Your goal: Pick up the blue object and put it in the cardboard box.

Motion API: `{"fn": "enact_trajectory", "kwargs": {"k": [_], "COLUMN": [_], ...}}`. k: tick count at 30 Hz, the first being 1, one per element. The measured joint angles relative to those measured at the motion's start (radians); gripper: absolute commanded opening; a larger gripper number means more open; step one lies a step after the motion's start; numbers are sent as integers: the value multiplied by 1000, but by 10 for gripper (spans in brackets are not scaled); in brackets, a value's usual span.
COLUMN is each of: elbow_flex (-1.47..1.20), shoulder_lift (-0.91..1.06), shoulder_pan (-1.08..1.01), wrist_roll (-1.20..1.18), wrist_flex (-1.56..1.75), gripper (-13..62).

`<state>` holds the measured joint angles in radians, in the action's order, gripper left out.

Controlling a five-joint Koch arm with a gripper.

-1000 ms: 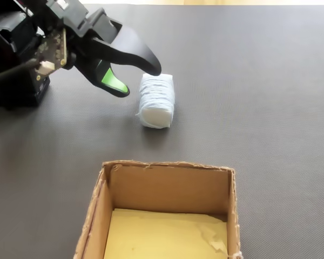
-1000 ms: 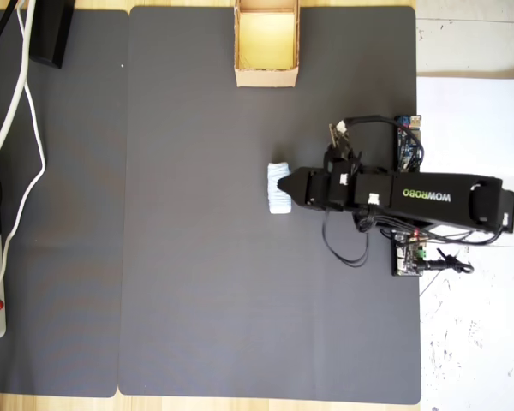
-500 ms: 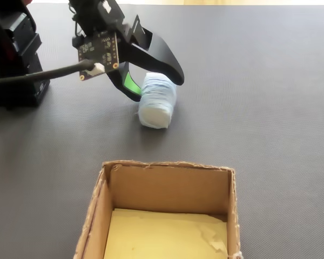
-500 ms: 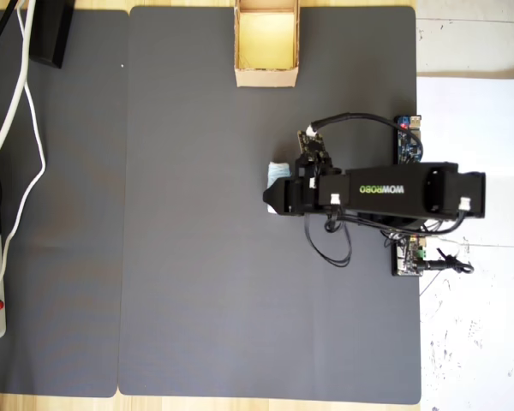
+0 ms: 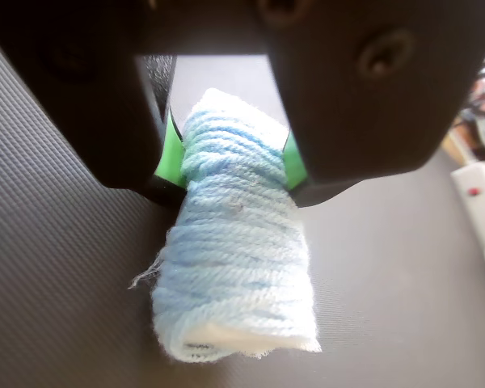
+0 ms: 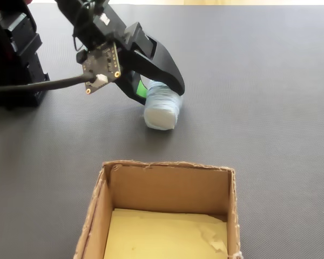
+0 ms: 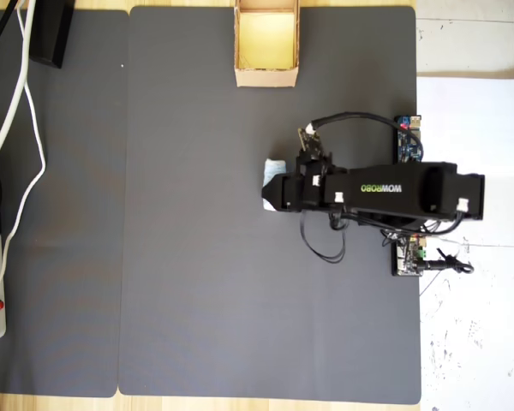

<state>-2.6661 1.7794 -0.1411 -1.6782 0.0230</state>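
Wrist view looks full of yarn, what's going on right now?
The gripper has closed its two green-padded jaws around the blue object, a pale blue yarn roll, pinching it near one end. In the fixed view the roll seems to rest on the dark mat, not yet lifted. The cardboard box sits empty, open side up, some way off; the overhead view shows it at the mat's far edge.

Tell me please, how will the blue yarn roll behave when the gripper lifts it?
The blue yarn roll looks soft: it is pinched narrower where the gripper squeezes it, so it will probably deform, not crack. The fuzzy wound strands likely give good friction against the green pads. It seems light, and most of it sticks out beyond the gripper, so that end may droop.
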Motion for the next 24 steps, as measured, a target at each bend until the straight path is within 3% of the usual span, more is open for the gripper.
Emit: {"fn": "enact_trajectory", "kwargs": {"k": [11,24], "elbow_flex": [-233,-394], "shoulder_lift": [117,492], "shoulder_pan": [-20,-100], "wrist_roll": [2,28], "wrist_flex": [356,449], "gripper": [-90,-89]}}
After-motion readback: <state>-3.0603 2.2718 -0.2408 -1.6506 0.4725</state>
